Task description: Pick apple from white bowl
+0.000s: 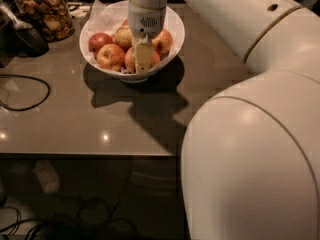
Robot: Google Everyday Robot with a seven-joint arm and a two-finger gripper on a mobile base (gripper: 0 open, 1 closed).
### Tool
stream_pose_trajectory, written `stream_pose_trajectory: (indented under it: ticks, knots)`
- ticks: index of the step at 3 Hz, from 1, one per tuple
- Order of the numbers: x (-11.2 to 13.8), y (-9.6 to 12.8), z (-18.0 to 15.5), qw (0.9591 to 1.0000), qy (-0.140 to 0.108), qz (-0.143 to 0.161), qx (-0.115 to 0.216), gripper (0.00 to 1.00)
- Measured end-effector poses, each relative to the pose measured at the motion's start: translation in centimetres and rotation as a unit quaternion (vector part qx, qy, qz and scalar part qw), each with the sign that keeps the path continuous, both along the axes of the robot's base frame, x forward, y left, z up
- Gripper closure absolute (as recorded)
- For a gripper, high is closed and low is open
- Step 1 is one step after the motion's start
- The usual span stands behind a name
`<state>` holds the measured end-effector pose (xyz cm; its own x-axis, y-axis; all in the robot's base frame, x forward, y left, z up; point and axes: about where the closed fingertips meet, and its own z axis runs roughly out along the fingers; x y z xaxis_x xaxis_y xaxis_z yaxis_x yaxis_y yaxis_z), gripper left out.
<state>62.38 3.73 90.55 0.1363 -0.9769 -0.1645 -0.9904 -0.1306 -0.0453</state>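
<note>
The white bowl point(172, 21) stands at the back of the table and holds several apples on crumpled white paper. My gripper point(142, 59) hangs from the arm straight down into the front of the bowl. It is right against a yellow-orange apple with a red blush point(129, 60), which it partly hides. A similar blushed apple point(110, 57) lies to its left, a deep-red one point(99, 40) further left, a duller yellowish one point(123, 36) behind, and a reddish one point(164, 40) to the right.
A glass jar of brown snacks point(44, 10) stands at the back left beside a dark object point(27, 36). A black cable point(25, 91) loops on the left of the table. My own white arm point(255, 134) fills the right side. The table's front edge point(90, 154) runs below.
</note>
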Motion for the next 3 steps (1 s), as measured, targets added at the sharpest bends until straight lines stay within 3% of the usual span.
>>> stream_pose_trajectory:
  ticks: [1,2,3]
  knots:
    - [0.0,0.0,0.0,1.0000,0.000,0.000,0.000,1.00]
    - [-0.2,0.0,0.3,1.0000,0.000,0.000,0.000,1.00]
    - [-0.1,-0.1,1.5,0.9997,-0.020,-0.012,0.009,1.00]
